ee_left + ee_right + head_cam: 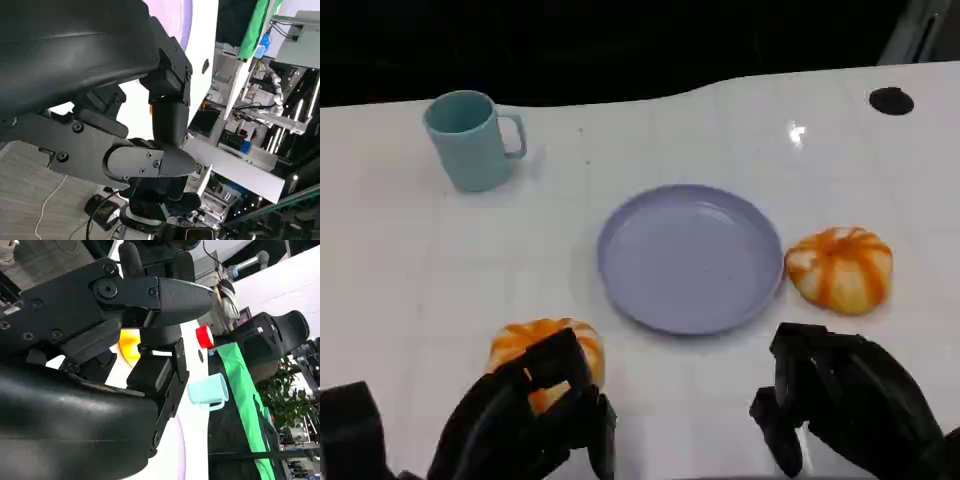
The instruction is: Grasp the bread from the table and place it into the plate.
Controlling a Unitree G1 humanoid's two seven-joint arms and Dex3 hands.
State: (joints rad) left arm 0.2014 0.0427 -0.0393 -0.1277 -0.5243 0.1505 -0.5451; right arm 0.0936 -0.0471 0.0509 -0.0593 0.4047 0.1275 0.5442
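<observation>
Left hand [525,415] fingers closed above the table, holding nothing, near bread [545,355] still on the table [380,260] | right hand [845,400] curled, holding nothing | 2nd bread [840,268] right of plate [690,258] | you risk dropping it if the coming hold is shallow

Plate [690,258] mid-table; bread [840,268] right; mug [470,138] behind left.

Table [400,260] evenly lit from overhead; small glare spot [797,133] seen. Head view slightly soft; backdrop left dark.
</observation>
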